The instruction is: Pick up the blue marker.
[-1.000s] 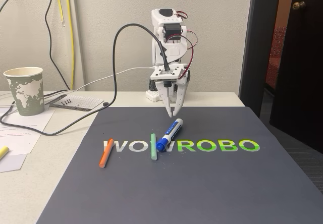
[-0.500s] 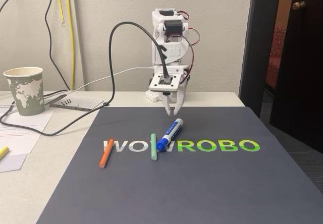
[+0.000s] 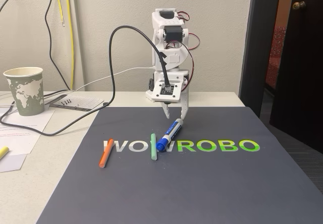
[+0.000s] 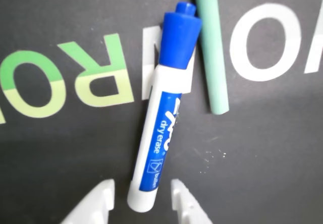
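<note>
The blue marker [image 3: 169, 133] lies slanted on the dark mat [image 3: 202, 188], its blue cap toward the camera over the "WOWROBO" letters. In the wrist view the blue marker [image 4: 161, 123] shows a white barrel with a blue "EXPO dry erase" label. My gripper [image 3: 173, 116] hangs open just above the marker's rear end. In the wrist view the gripper [image 4: 141, 196] has one white fingertip on each side of the barrel's white tail, with small gaps to it.
A thin green stick [image 3: 153, 147] lies close beside the marker's cap, the same green stick [image 4: 212, 47] in the wrist view. A thin orange stick [image 3: 105, 151] lies further left. A paper cup [image 3: 24, 90], papers and cables are at the left; a dark door [image 3: 298, 57] stands at the right.
The gripper, shut a second ago, has opened. Its head has tipped down and forward over the marker's rear end. The marker and sticks have not moved.
</note>
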Robot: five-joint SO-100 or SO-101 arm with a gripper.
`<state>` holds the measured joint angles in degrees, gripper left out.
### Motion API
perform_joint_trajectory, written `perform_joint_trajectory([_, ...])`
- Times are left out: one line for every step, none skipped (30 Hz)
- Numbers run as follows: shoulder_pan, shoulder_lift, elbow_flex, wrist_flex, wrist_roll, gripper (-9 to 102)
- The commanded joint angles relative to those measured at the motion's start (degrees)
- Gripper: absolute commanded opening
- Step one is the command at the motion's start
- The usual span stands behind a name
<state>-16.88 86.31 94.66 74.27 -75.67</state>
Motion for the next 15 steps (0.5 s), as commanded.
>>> perform_joint_trajectory([-0.18, 0.35, -2.02, 0.79, -0.7, 16])
perform_joint_trajectory([-0.18, 0.35, -2.02, 1.14, -0.7, 16])
perform_joint_trajectory([-0.26, 0.35, -2.02, 1.41, -0.7, 16])
perform_joint_trajectory([-0.35, 0.35, -2.02, 1.67, -0.7, 17])
perform_joint_trajectory([-0.44, 0.35, -2.02, 1.93, -0.7, 17])
perform_joint_trajectory([-0.53, 0.35, -2.02, 2.2, -0.79, 17])
perform_joint_trajectory([-0.62, 0.35, -2.02, 2.46, -0.88, 17])
perform_joint_trajectory([-0.7, 0.44, -2.02, 2.72, -1.14, 17])
perform_joint_trajectory([-0.7, 0.62, -2.02, 3.08, -1.58, 17])
perform_joint_trajectory([-0.7, 0.79, -2.11, 3.34, -2.11, 17])
perform_joint_trajectory([-0.62, 0.97, -2.11, 3.52, -2.81, 17])
perform_joint_trajectory([-0.35, 1.23, -2.11, 3.69, -3.78, 16])
perform_joint_trajectory([-0.18, 1.32, -2.2, 3.96, -5.27, 16])
perform_joint_trajectory([0.0, 1.41, -2.2, 4.22, -6.5, 16])
perform_joint_trajectory([0.18, 1.41, -2.29, 4.39, -7.38, 15])
